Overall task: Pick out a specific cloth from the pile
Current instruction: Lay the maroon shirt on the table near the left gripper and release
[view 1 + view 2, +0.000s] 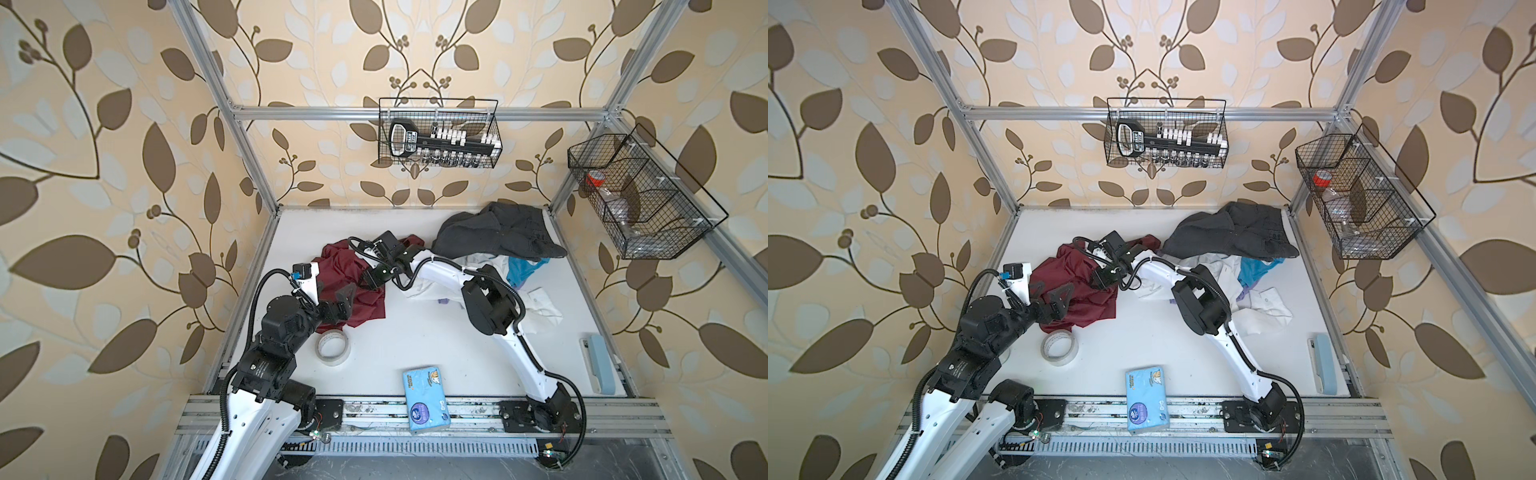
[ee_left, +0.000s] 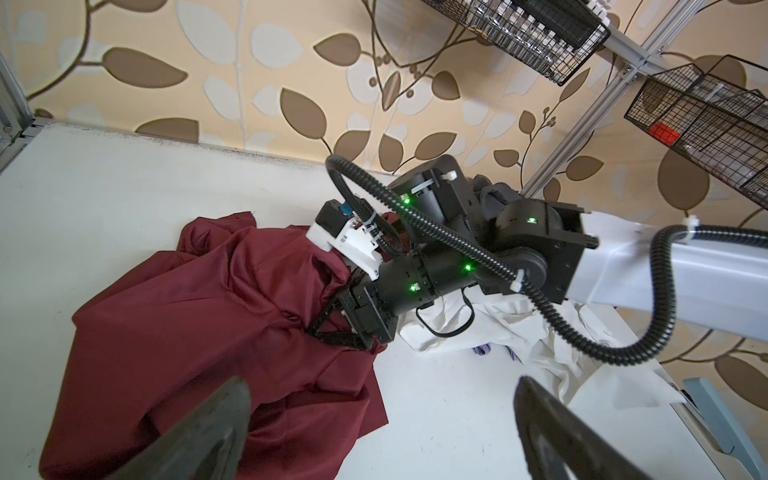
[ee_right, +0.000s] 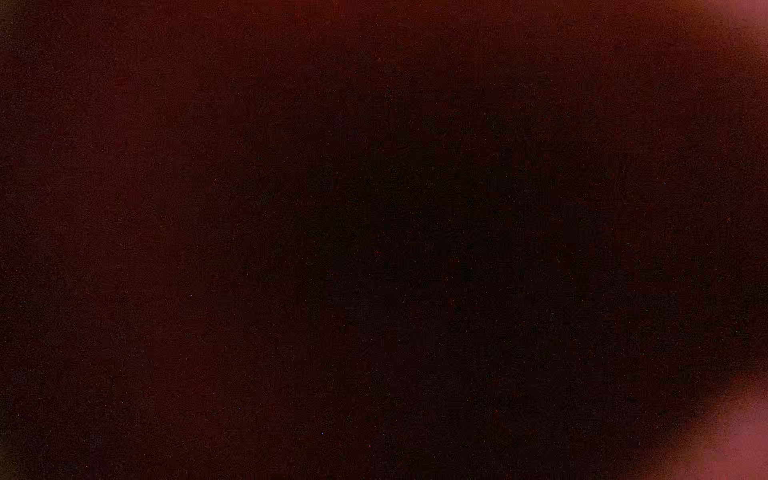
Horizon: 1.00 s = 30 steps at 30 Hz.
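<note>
The maroon shirt (image 1: 336,266) lies crumpled by the left edge of the surface (image 1: 415,332), near the pile (image 1: 498,232) in the far right corner, with the left gripper (image 1: 347,301) spread above it and the right gripper (image 2: 328,330) sunk in its folds, whether spread or pinching I cannot tell.

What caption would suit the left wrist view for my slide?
Right tool set among folds of the maroon shirt, white garments beside it.

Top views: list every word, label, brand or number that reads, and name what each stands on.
Nothing reads clearly enough to quote.
Tissue pack: printed words and round purple label, too blurred.
Black tool in the wire basket: white label, too blurred.
Left arm: white print on a joint, too small.
</note>
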{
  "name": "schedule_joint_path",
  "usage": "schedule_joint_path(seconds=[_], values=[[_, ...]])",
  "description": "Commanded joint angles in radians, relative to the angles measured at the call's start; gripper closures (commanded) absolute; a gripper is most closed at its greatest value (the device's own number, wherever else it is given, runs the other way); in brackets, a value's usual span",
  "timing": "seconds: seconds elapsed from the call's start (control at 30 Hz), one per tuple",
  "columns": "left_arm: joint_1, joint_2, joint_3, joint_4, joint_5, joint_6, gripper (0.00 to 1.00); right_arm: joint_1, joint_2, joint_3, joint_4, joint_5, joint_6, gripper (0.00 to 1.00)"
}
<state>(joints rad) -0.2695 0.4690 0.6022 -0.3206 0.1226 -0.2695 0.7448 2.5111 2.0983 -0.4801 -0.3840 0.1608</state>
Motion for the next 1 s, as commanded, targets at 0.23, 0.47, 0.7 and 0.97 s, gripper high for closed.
schedule_joint_path(seconds=[0.23, 0.47, 0.7, 0.97], values=[[-0.01, 0.003, 0.002, 0.024, -0.006, 0.002, 0.01, -0.023, 0.231, 0.334, -0.071, 0.018, 0.174, 0.68], [-0.01, 0.008, 0.002, 0.024, -0.012, 0.001, 0.01, -0.049, 0.265, 0.31, 0.244, -0.049, 0.415, 0.75], [-0.01, 0.015, 0.005, 0.018, -0.023, 0.001, 0.01, -0.049, 0.366, 0.387, 0.525, -0.076, 0.652, 0.77], [-0.01, 0.015, 0.006, 0.017, -0.025, -0.003, 0.01, -0.047, 0.344, 0.338, 0.688, -0.044, 0.709, 0.65]])
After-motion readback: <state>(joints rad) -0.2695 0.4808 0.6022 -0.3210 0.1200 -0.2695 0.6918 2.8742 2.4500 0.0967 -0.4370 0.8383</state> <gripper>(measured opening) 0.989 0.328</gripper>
